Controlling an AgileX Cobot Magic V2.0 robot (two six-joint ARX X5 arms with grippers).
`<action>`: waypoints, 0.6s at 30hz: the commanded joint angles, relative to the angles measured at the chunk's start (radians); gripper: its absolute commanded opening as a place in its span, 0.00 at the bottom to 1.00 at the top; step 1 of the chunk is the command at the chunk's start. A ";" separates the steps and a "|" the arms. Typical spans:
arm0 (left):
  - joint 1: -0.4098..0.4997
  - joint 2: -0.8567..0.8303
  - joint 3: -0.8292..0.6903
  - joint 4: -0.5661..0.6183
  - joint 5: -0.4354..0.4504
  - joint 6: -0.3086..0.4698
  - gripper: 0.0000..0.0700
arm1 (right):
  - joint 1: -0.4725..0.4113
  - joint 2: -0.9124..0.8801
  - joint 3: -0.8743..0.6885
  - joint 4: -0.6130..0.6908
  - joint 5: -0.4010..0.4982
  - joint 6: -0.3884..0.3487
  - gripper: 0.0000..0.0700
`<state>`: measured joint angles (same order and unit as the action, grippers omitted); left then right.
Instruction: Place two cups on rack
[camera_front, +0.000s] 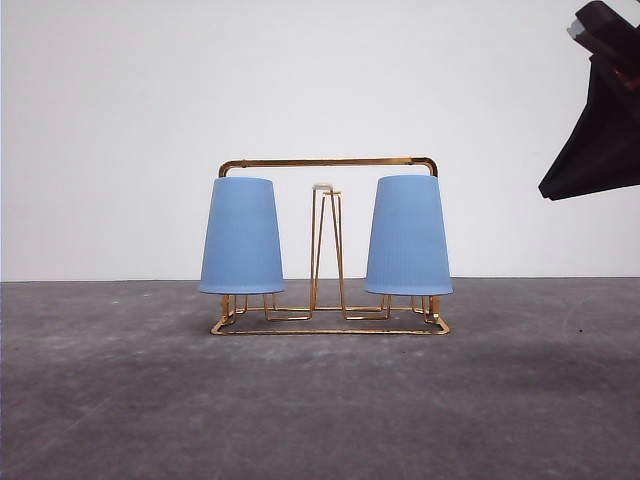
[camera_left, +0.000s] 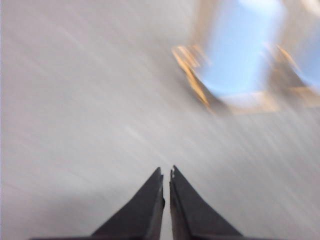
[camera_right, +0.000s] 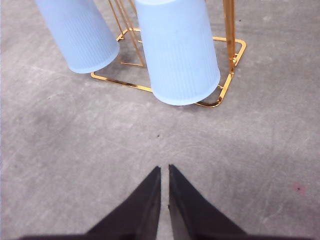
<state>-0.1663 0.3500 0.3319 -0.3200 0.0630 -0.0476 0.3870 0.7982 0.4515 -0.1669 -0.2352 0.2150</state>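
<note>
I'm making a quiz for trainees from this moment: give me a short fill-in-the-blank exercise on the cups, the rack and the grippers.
1. The number of blue cups sitting on the rack is ____.
2. Each cup rests with its open mouth facing ____.
3. The fingers of the right gripper are ____, holding nothing.
4. The prong at the rack's middle carries ____ cup.

Missing words: two; down; shut; no
</note>
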 joint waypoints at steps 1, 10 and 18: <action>0.037 -0.058 -0.020 0.029 -0.019 0.041 0.00 | 0.005 0.003 0.007 0.011 0.000 0.002 0.04; 0.143 -0.319 -0.202 0.046 -0.041 0.030 0.00 | 0.005 0.003 0.007 0.011 0.000 0.002 0.04; 0.148 -0.347 -0.320 0.167 -0.041 -0.009 0.00 | 0.005 0.004 0.007 0.011 0.001 0.002 0.04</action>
<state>-0.0178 0.0044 0.0266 -0.1739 0.0241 -0.0358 0.3870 0.7971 0.4519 -0.1659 -0.2352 0.2150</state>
